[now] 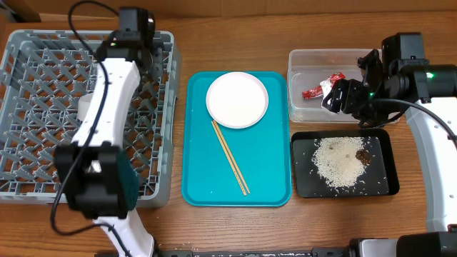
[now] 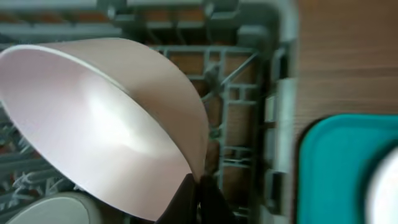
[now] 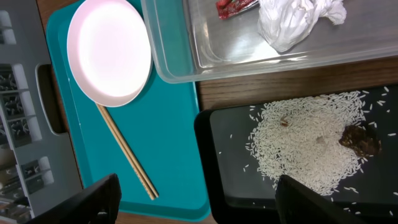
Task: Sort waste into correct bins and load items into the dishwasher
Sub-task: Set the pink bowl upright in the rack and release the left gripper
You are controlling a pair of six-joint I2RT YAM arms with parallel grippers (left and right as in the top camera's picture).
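In the left wrist view my left gripper (image 2: pixel 199 198) is shut on the rim of a pale pink bowl (image 2: pixel 106 118), which tilts over the far right corner of the grey dishwasher crate (image 2: pixel 239 118). A white dish (image 2: pixel 53 210) shows below it. My right gripper (image 3: pixel 199 205) stands open above the clear bin. The black bin holds rice (image 3: pixel 305 146) and a brown scrap (image 3: pixel 359 140). The clear bin (image 3: pixel 180 62) holds the red wrapper (image 3: pixel 233 6) and the white tissue (image 3: pixel 292 22). A white plate (image 1: pixel 237 100) and chopsticks (image 1: pixel 230 157) lie on the teal tray.
The crate (image 1: pixel 43 107) fills the table's left side, with the left arm (image 1: pixel 107 107) stretched over it. The teal tray (image 1: pixel 207 178) lies in the middle. The clear bin (image 1: pixel 303 61) and black bin (image 1: pixel 303 178) sit at the right, with the right arm (image 1: pixel 435 128) beside them.
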